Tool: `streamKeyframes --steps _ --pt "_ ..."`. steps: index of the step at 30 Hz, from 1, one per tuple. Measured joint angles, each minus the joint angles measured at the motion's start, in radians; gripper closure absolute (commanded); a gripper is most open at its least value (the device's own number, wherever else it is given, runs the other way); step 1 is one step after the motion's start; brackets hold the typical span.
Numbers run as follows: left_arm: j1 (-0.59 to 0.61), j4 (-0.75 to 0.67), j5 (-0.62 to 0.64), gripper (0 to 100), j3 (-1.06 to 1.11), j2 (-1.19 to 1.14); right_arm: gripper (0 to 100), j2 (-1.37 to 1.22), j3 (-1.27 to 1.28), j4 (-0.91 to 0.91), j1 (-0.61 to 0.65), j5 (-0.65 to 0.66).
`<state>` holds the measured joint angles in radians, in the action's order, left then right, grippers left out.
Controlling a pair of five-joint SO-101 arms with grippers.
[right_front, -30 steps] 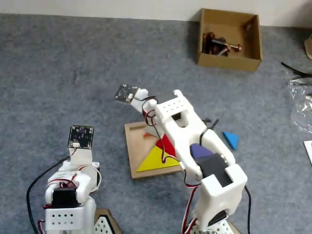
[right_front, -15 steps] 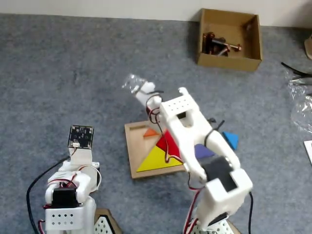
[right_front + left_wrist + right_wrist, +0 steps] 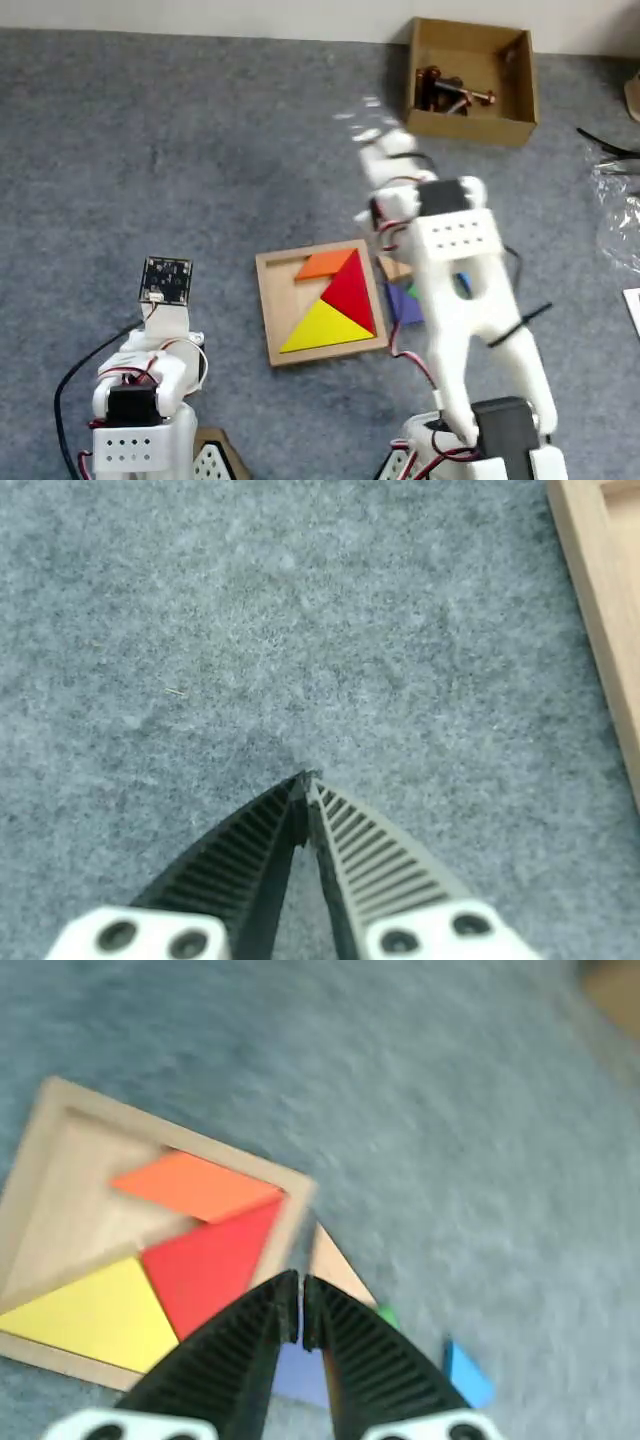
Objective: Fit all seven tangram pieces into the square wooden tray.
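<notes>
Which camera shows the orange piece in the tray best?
High view: the orange piece sits uncovered, the wooden tray around it. Right wrist view shows it too, tray partly cut off. Left wrist view catches tray rim.

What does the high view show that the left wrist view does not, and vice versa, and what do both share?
High view alone: orange parallelogram, red triangle and yellow triangle inside the square wooden tray, plus a cardboard box. Left wrist view alone: the left gripper, shut, close up. Both: the tray's rim and grey carpet.
</notes>
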<state>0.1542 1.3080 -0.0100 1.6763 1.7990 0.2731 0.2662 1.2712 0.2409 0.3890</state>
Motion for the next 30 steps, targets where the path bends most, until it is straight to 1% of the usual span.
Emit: streamKeyframes --steps 3,6,13,21,24,30 --pt "0.000 0.000 0.000 99 0.000 0.000 99.4 0.006 0.021 0.035 -0.084 -0.063" --pt "0.000 0.000 0.000 99 0.000 0.000 99.4 0.017 0.129 0.029 -0.124 -0.106" --pt "0.000 0.000 0.000 99 0.000 0.000 99.4 0.017 0.433 -0.187 -0.129 -0.117" --pt "0.000 0.000 0.000 99 0.000 0.000 99.4 0.017 0.451 -0.207 -0.132 -0.117" --pt "0.000 0.000 0.000 99 0.000 0.000 97.4 0.017 0.451 -0.207 -0.135 -0.117" --pt "0.000 0.000 0.000 99 0.000 0.000 93.1 0.017 0.451 -0.210 -0.189 -0.126"
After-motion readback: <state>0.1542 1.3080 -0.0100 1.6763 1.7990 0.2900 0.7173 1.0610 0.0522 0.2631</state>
